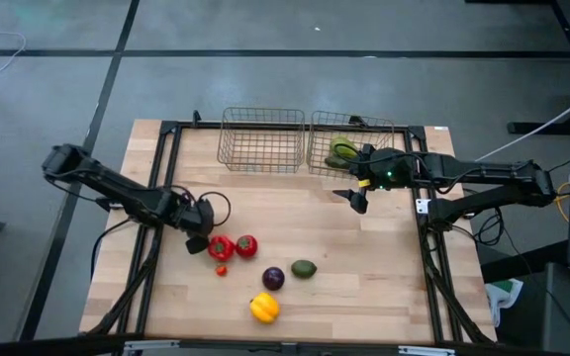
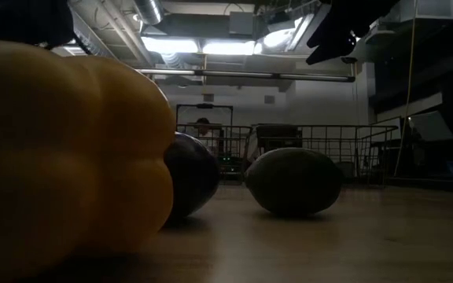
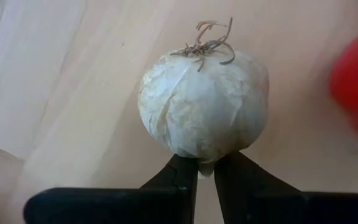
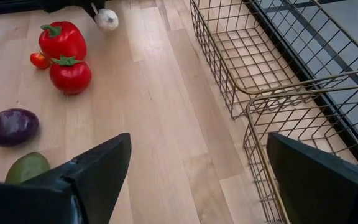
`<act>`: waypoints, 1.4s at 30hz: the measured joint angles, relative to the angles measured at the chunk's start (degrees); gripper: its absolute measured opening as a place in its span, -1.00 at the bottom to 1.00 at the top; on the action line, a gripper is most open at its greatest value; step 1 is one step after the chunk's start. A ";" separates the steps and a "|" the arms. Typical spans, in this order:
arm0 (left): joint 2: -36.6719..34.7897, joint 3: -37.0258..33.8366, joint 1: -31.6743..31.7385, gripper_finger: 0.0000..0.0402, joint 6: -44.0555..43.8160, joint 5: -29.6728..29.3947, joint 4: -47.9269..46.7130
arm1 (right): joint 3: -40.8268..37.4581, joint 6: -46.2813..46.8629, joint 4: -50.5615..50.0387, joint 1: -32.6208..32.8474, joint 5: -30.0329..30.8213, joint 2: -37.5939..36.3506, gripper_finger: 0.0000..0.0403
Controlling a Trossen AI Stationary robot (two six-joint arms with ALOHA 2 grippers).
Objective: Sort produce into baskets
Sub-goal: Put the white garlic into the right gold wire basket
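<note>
My left gripper (image 3: pixel 205 171) is shut on a white garlic bulb (image 3: pixel 202 102) just left of the red pepper (image 1: pixel 221 247). The bulb also shows in the right wrist view (image 4: pixel 106 18). A red tomato (image 1: pixel 246 245), a tiny red-orange piece (image 1: pixel 221 269), a purple ball (image 1: pixel 273 278), a green piece (image 1: pixel 304 268) and a yellow pepper (image 1: pixel 264 308) lie on the table. Two wire baskets stand at the far edge: the left one (image 1: pixel 261 138) and the right one (image 1: pixel 384 133), which holds green pieces (image 1: pixel 342 150). My right gripper (image 1: pixel 354 198) is wide open and empty, just in front of the right basket. My left gripper pinches the garlic bulb's pointed end (image 3: pixel 205 163) between its two fingertips. The bulb's rooty end (image 3: pixel 205 42) faces away from the fingers. I cannot tell whether the bulb is on the table or clear of it.
Bare wooden table (image 1: pixel 384 267) lies between the produce cluster and the baskets and to the right of the produce. Black frame rails (image 1: pixel 433 287) run along the table's left and right sides.
</note>
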 joint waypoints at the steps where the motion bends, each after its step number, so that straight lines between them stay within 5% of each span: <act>1: -0.97 0.02 0.16 -0.81 -0.22 0.14 0.02 | 0.00 -0.02 0.00 0.00 0.00 0.00 0.86; 12: -8.26 0.22 5.37 -0.81 -0.11 0.47 6.74 | 0.00 0.00 0.02 0.01 0.00 0.00 0.86; 23: -6.45 0.24 13.02 -0.82 9.63 0.52 35.45 | 0.00 -0.01 0.05 0.01 0.00 0.00 0.86; 30: 1.83 3.38 17.95 -0.82 21.60 0.58 51.04 | 0.00 0.00 0.94 0.02 0.00 0.00 0.86; 42: 23.89 22.94 25.99 -0.77 37.02 0.59 63.09 | 0.00 0.02 1.46 0.01 -0.13 0.00 0.86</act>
